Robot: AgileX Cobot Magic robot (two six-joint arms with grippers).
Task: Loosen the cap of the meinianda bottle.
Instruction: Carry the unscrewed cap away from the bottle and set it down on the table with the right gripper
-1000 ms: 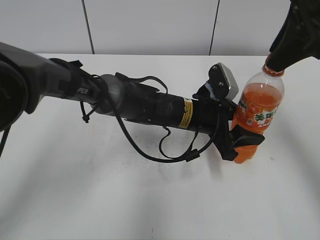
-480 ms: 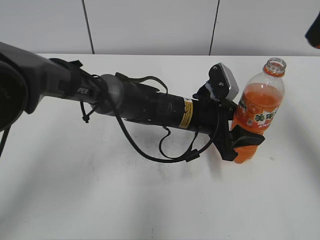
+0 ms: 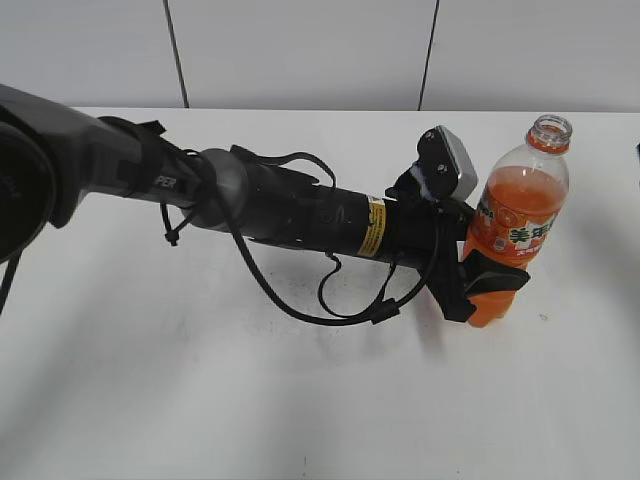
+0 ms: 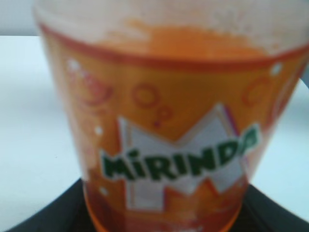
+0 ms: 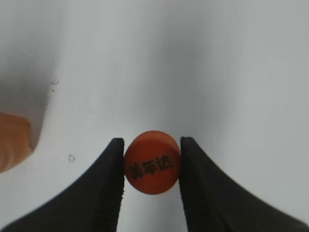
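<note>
Left arm (image 3: 290, 210) is matte black and tubular, w/ faint white lettering near the shoulder end and a yellow warning sticker (image 3: 372, 226) on the forearm. Thin black cables (image 3: 330, 300) loop loosely beneath it. A grey-faced camera module (image 3: 447, 162) sits atop the wrist. Right tool (image 5: 150, 166) — two smooth black tapered fingers (image 5: 104, 193), slightly glossy.

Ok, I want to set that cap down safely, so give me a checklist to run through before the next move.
1. Cap gripped between the right gripper jaws: ok.
2. Cap off the meinianda bottle, neck open: ok.
3. Bottle upright: ok.
4. Left gripper clamped on the bottle's lower body: ok.
5. Bare table below the cap: ok.
6. Cap's height above the table: cannot tell.
</note>
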